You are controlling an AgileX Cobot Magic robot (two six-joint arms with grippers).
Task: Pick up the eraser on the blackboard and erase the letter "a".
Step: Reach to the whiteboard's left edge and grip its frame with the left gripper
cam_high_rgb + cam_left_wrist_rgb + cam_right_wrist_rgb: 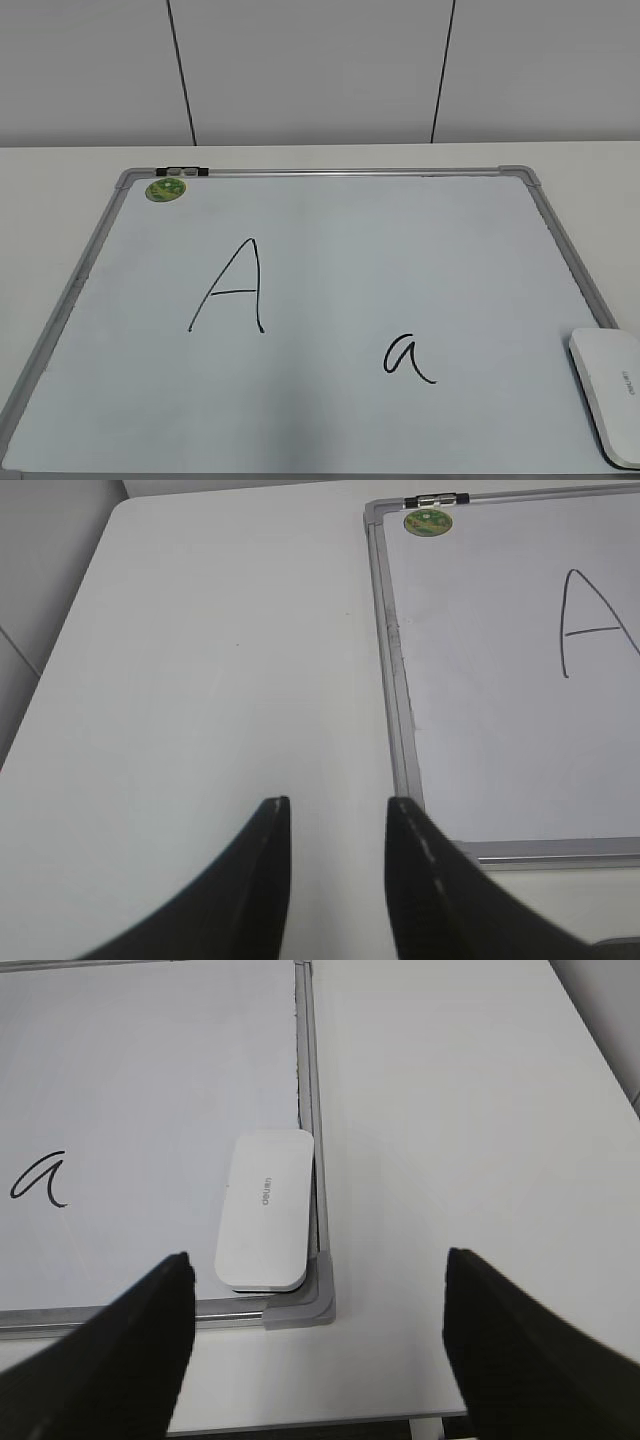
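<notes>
Eraser [265, 1210] at the blackboard's [400, 250] 4 o'clock corner.
Right gripper [315, 1305] spread wide, empty (left gripper [335, 825] slightly parted, empty too).

Slanted front view; wrists above blackboard [330, 280]

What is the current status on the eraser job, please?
Both grippers open, empty. Eraser untouched at board corner, right gripper not above it. Letter "a" intact. Nothing in the way.
</notes>
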